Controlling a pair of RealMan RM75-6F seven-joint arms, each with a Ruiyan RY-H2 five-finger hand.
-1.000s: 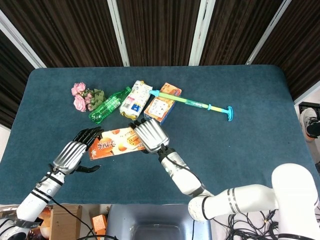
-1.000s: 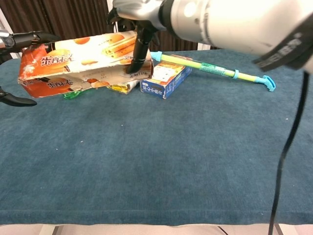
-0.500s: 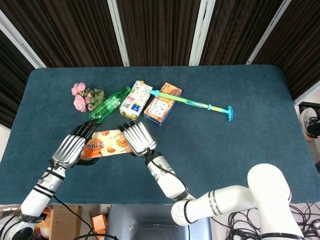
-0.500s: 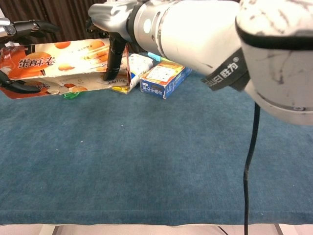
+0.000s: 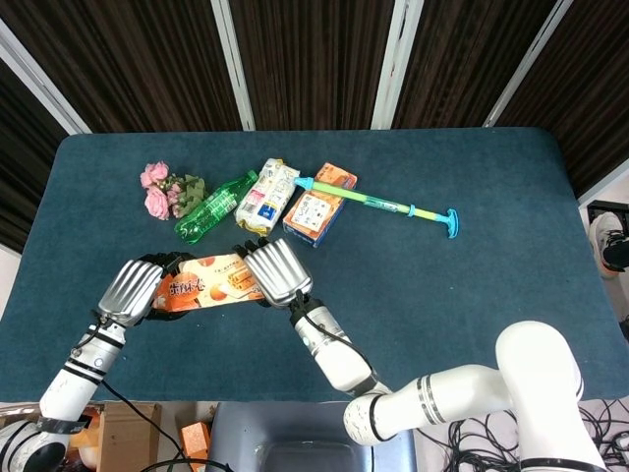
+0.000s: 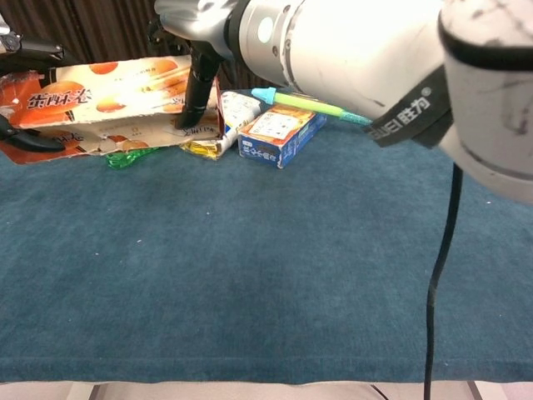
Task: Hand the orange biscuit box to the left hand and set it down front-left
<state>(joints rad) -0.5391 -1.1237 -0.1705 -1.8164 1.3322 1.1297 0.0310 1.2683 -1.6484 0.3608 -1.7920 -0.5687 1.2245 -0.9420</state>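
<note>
1. Orange box (image 5: 208, 283) hangs lengthwise above the table's (image 5: 472, 295) front-left part, held between both hands.
2. Right hand (image 5: 277, 272) clamps its fingers on the box's right end.
3. Left hand (image 5: 129, 292) wraps its fingers around the left end.
4. Behind lie flowers (image 5: 165, 189), a green bottle (image 5: 213, 206), two cartons (image 5: 265, 196) and a pump (image 5: 378, 203).

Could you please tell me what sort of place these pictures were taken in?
Probably a robot lab or test room. A table covered in blue cloth holds unrelated props: a green plastic bottle, artificial pink flowers and a toy water pump. Dark slatted panels stand behind it.
</note>
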